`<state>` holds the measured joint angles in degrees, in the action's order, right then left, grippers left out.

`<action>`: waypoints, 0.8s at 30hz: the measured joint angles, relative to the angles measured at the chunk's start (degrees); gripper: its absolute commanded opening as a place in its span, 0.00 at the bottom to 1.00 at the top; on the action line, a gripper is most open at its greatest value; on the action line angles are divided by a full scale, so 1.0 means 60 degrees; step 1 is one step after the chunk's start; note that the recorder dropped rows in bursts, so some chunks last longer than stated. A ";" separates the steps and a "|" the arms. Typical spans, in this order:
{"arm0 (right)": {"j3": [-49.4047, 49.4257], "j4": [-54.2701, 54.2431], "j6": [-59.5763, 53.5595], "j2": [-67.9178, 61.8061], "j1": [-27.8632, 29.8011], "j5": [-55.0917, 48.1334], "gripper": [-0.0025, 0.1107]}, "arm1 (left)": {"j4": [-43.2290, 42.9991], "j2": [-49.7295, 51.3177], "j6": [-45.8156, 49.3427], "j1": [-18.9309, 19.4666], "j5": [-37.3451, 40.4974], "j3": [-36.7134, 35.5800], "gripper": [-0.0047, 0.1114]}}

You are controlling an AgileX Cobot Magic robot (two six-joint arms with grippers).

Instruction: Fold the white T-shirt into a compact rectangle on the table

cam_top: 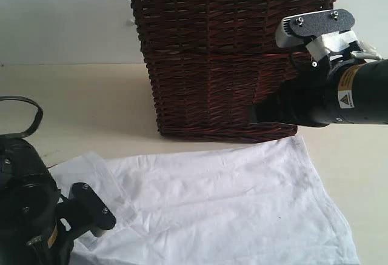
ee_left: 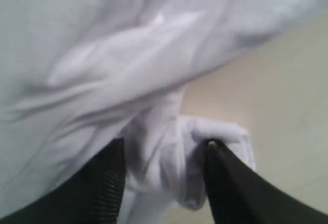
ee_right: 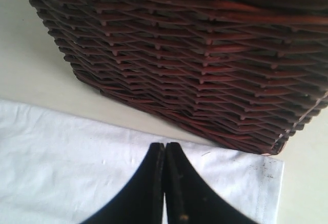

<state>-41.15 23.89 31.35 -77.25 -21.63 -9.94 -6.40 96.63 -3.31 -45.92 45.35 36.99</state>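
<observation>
Lower white T-shirt (cam_top: 230, 204) and wicker basket (cam_top: 212, 65) top beyond the exterior view's edges.

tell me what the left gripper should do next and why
Probably close the left gripper on the shirt's fold. Its jaws stand apart around a bunched fold of the shirt that looks to rest on the table, so the fold seems ready to be gripped; closing the jaws should catch it.
</observation>
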 measured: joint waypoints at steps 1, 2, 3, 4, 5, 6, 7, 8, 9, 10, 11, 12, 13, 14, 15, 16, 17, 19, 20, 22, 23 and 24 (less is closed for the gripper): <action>0.0000 0.0000 0.0000 0.0000 0.0000 -0.0014 0.02 | -0.0048 0.0025 -0.0207 0.0003 0.0016 0.0015 0.25; 0.0000 0.0000 0.0000 0.0000 0.0000 -0.0014 0.02 | -0.0074 0.0079 -0.0347 0.0003 0.0040 0.0031 0.16; 0.0000 -0.0005 0.0000 0.0000 0.0000 -0.0014 0.02 | -0.0100 0.0108 -0.0419 0.0003 0.0083 0.0036 0.09; 0.0000 -0.0005 0.0000 0.0000 0.0000 -0.0014 0.02 | -0.0140 0.0128 -0.0462 0.0003 0.0139 0.0036 0.04; 0.0000 -0.0021 0.0000 0.0000 0.0000 -0.0014 0.02 | -0.0190 0.0130 -0.0462 0.0003 0.0237 0.0036 0.04; 0.0000 -0.0021 0.0000 0.0000 0.0000 -0.0014 0.02 | -0.0255 0.0130 -0.0418 0.0003 0.0314 0.0036 0.04; 0.0000 -0.0021 0.0000 0.0000 0.0000 -0.0014 0.02 | -0.0275 0.0130 -0.0336 0.0003 0.0379 0.0036 0.04; 0.0000 -0.0021 0.0000 0.0000 0.0000 -0.0014 0.02 | -0.0275 0.0130 -0.0220 0.0003 0.0513 0.0036 0.04; 0.0000 -0.0021 0.0000 0.0000 0.0000 -0.0014 0.02 | -0.0244 0.0107 -0.0026 0.0003 0.0702 0.0016 0.04; 0.0000 -0.0021 0.0000 0.0000 0.0000 -0.0014 0.02 | -0.0150 0.0083 0.0171 0.0003 0.0846 0.0014 0.04; 0.0000 -0.0021 0.0000 0.0000 0.0000 -0.0014 0.02 | -0.0021 -0.0016 0.0429 0.0003 0.1039 0.0014 0.04; 0.0000 -0.0021 0.0000 0.0000 0.0000 -0.0014 0.02 | 0.0058 -0.0130 0.0650 0.0003 0.1202 0.0014 0.04; 0.0000 -0.0021 0.0000 0.0000 0.0000 -0.0014 0.02 | 0.0129 -0.0234 0.0833 0.0003 0.1339 0.0040 0.04; 0.0000 -0.0021 0.0000 0.0000 0.0000 -0.0014 0.02 | 0.0167 -0.0369 0.1003 0.0003 0.1490 0.0094 0.04; 0.0000 -0.0021 0.0000 0.0000 0.0000 -0.0014 0.02 | 0.0188 -0.0511 0.1172 0.0003 0.1604 0.0172 0.04; 0.0000 -0.0021 0.0000 0.0000 0.0000 -0.0014 0.02 | 0.0188 -0.0620 0.1313 0.0003 0.1653 0.0245 0.04; 0.0000 -0.0021 0.0000 0.0000 0.0000 -0.0014 0.02 | 0.0188 -0.0748 0.1472 0.0003 0.1657 0.0356 0.04; 0.0000 -0.0021 0.0000 0.0000 0.0000 -0.0014 0.02 | 0.0188 -0.0935 0.1711 0.0003 0.1542 0.0599 0.04; 0.0000 -0.0021 0.0000 0.0000 0.0000 -0.0014 0.02 | 0.0188 -0.1011 0.1815 0.0003 0.1434 0.0740 0.06; 0.0000 -0.0021 0.0000 0.0000 0.0000 -0.0014 0.02 | 0.0188 -0.1085 0.1929 0.0003 0.1202 0.1025 0.13; 0.0000 -0.0021 0.0000 0.0000 0.0000 -0.0014 0.02 | 0.0188 -0.1085 0.1979 0.0003 0.1077 0.1148 0.19; 0.0000 -0.0021 0.0000 0.0000 0.0000 -0.0014 0.02 | 0.0188 -0.1085 0.1980 0.0003 0.0994 0.1253 0.23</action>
<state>-41.15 23.77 31.35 -77.25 -21.63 -10.03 -5.27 90.12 8.57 -45.90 51.31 44.51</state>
